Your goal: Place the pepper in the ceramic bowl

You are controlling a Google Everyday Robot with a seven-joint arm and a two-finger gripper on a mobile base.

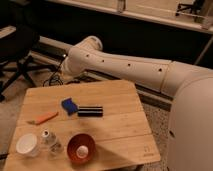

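— Where's the pepper (44,118)?
— On the worktop (120,127), left side, just left of the blue block (69,105). It lies well apart from the bowl (73,144) at the front edge.
— And the end effector?
— Out of sight. The arm (120,67) bends down behind the worktop's far edge, so I can't tell whether it's spread or pressed together.

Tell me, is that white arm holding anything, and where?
Cannot be told: the tool is out of view, beyond the bend of the arm behind the table. The pepper lies loose on it.
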